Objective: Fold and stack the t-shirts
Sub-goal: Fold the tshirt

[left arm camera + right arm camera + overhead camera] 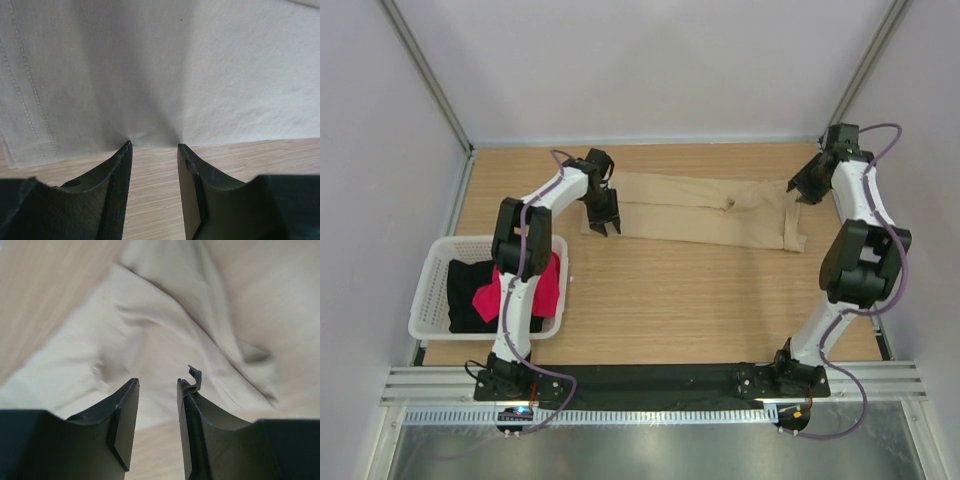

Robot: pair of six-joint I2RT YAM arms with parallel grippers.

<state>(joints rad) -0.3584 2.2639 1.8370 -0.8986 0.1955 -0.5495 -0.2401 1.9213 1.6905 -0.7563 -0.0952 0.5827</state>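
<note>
L gripper (604, 222), jaws spread, sits at tan t-shirt's (700, 212) left hem, frame centre. R gripper (802, 190), also spread w/ nothing held, is at its right end. Next fold prob. needs both ends pinched level & lifted together so cloth lies flat.

Overhead; wrist close-ups sharing tan t-shirt (685, 218)
</note>
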